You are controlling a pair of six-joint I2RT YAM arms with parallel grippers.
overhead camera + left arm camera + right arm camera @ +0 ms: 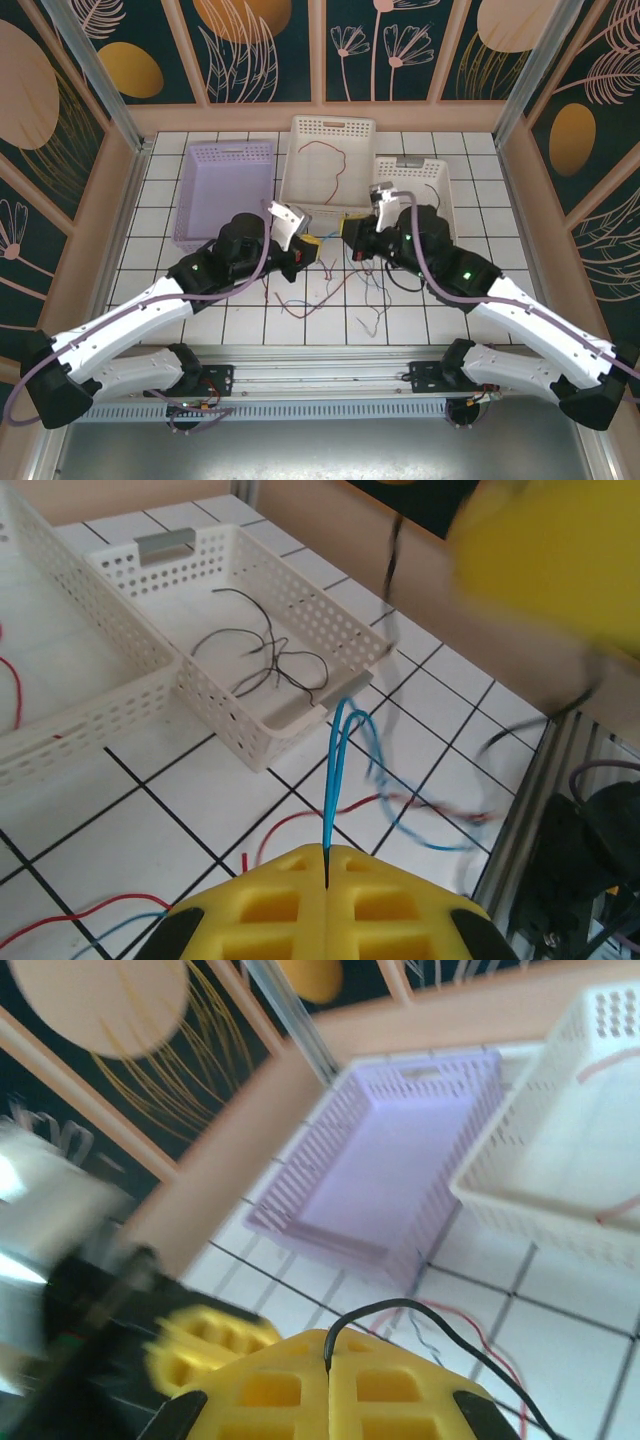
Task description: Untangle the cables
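Note:
My left gripper [328, 852] is shut on a blue cable [340, 750] that rises in a narrow loop from between the yellow fingers. The rest of it trails over the tiles beside a red cable [300, 820]. My right gripper [328, 1342] is shut on a black cable [420, 1308] that arcs off to the right. From above, the left gripper [312, 250] and right gripper [347, 235] hang close together over a loose tangle of cables [330, 290] on the white tiles.
A lilac basket [228, 148] stands at the back left. The middle white basket [332, 122] holds a red cable [325, 165]. The right white basket [220, 695] holds dark cables [265, 660]. Wooden walls enclose the table.

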